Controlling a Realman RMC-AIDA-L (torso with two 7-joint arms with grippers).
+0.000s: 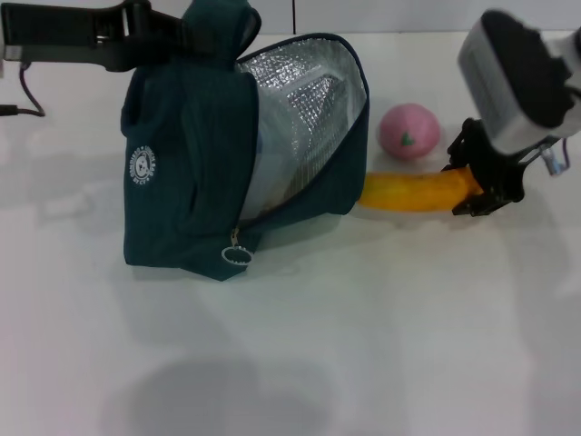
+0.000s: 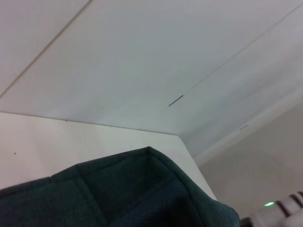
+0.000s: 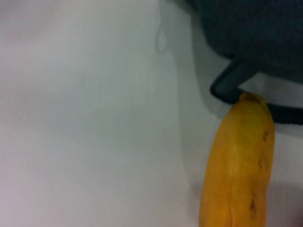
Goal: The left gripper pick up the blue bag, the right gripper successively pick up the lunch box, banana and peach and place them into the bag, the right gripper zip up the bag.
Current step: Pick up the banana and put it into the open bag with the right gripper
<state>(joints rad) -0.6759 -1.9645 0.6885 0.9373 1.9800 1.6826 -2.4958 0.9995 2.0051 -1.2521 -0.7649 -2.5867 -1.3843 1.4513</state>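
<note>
Left gripper [image 1: 159, 36] is holding the blue bag [image 1: 195, 163] up by its top fabric, at the left rear of the table [image 1: 363, 345]; its fingers are buried in the cloth, so I cannot tell how they are set. The bag's mouth is gaping toward the right, foil lining showing.

Right gripper [image 1: 474, 182] is sitting at the banana's outer end, black fingers on either side of the fruit and apparently pressing on it. The banana [image 1: 413, 193] is lying on the table, its other end just at the bag's outer right side. The peach [image 1: 409, 131] is resting just behind it, apart from the gripper.

Handling judgement: banana is light, fairly stiff, smooth-skinned and curved; an end grip is likely letting it swing or slip, so a hold nearer the middle would be steadier.

Head view is showing the whole layout. Right wrist view is showing only the banana's speckled skin and its tip beside a dark loop of the bag. Left wrist view is showing only bag fabric and wall. Something pale may be sitting inside the bag, possibly the lunch box; unclear.
</note>
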